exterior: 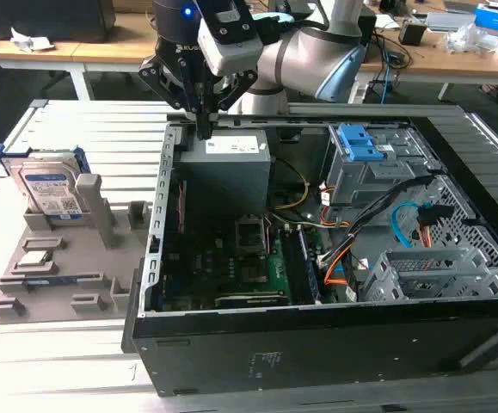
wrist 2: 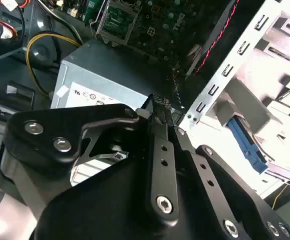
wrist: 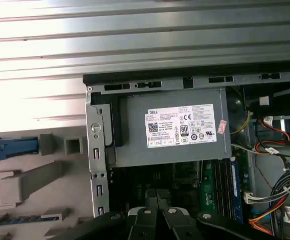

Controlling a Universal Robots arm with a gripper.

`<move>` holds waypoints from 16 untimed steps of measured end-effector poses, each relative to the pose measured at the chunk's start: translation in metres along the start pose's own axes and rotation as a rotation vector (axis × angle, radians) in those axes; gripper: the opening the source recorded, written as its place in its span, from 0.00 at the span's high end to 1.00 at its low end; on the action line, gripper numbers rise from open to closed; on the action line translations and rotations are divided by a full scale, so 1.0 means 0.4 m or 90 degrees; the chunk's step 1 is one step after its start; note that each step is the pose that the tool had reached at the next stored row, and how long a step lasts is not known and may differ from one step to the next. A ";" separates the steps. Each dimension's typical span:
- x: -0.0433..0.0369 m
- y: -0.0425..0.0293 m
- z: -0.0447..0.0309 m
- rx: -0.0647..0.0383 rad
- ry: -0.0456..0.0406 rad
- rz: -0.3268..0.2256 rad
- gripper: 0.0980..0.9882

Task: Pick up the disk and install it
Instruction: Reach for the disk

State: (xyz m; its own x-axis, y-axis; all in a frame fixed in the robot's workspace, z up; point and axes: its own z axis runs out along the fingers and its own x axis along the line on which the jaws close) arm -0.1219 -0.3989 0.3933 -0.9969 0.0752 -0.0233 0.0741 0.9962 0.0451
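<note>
The gripper (exterior: 204, 129) is seen over the power supply (exterior: 223, 168), at the corner nearest the case (exterior: 156, 258) wall on the exterior view's left. Its fingers (wrist 2: 161, 112) are brought together to a narrow tip, and nothing is held between them. Whether the tip touches the power supply cannot be told.

The disk (exterior: 49, 188) is found well apart from the power supply, toward the exterior view's left and outside the case. It is stood upright on its edge in a grey holder (exterior: 102, 258), with its white-and-blue label turned to the exterior camera and its blue frame clipped around it. It is not touched by the gripper.

On the other side of the power supply, toward the exterior view's right and inside the case, a grey drive bay (exterior: 360, 151) with blue latches is seen. The motherboard (exterior: 231, 267) is laid just beside the power supply. In the first wrist view, the power supply's white label (wrist: 181, 125) is shown beyond the fingertips.
</note>
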 end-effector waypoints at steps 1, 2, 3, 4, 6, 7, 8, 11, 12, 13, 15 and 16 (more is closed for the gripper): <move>0.003 0.000 0.000 0.000 0.0000 0.000 0.99; 0.010 -0.001 0.000 0.000 0.0000 0.000 0.99; 0.012 -0.001 0.000 0.000 0.0000 0.000 0.99; 0.014 -0.001 0.000 0.000 0.0000 0.000 0.99; 0.025 -0.002 -0.001 0.000 0.0000 0.000 0.99; 0.032 -0.002 -0.001 0.000 0.0000 0.000 0.99; 0.037 -0.003 -0.001 0.000 0.0000 0.000 0.99; 0.055 -0.004 -0.001 0.000 -0.0001 0.000 0.99; 0.062 -0.005 -0.002 0.000 0.0000 0.000 0.99; 0.067 -0.005 -0.002 0.000 0.0000 0.000 0.99; 0.074 -0.005 -0.002 0.000 0.0000 0.000 0.99; 0.082 -0.006 -0.002 0.000 0.0000 0.000 0.99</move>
State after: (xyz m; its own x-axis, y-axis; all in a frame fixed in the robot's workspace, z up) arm -0.1548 -0.3989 0.3933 -0.9969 0.0752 -0.0233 0.0741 0.9962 0.0451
